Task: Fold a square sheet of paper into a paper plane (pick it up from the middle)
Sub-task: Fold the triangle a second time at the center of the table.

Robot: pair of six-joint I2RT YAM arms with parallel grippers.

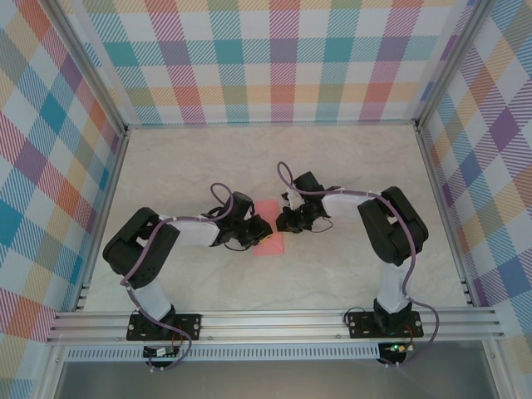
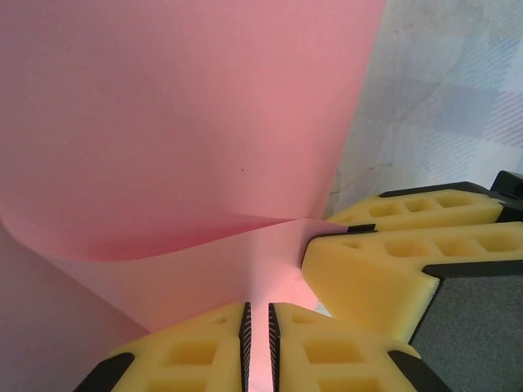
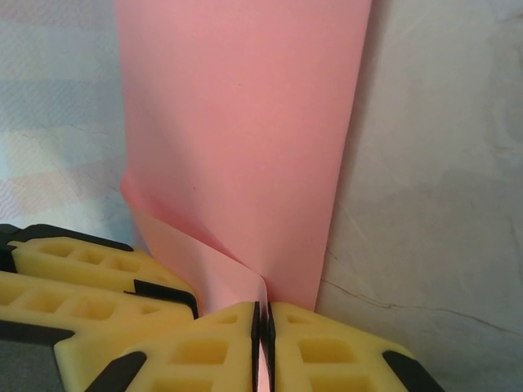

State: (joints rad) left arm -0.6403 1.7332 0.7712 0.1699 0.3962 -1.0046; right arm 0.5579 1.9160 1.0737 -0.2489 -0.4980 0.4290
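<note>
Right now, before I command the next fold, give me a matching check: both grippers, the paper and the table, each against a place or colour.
1. left gripper
2. right gripper
3. square sheet of paper
4. table

A. pale, marbled
B. pinching the sheet from its right, seen from above
C. salmon-pink
D. over the sheet at its left, seen from above

Pairs: 1-D, 2-B, 3-C, 4-A

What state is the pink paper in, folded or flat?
Partly folded: the paper curves over its own lower layer; only the right claw pinches its edge.
</note>
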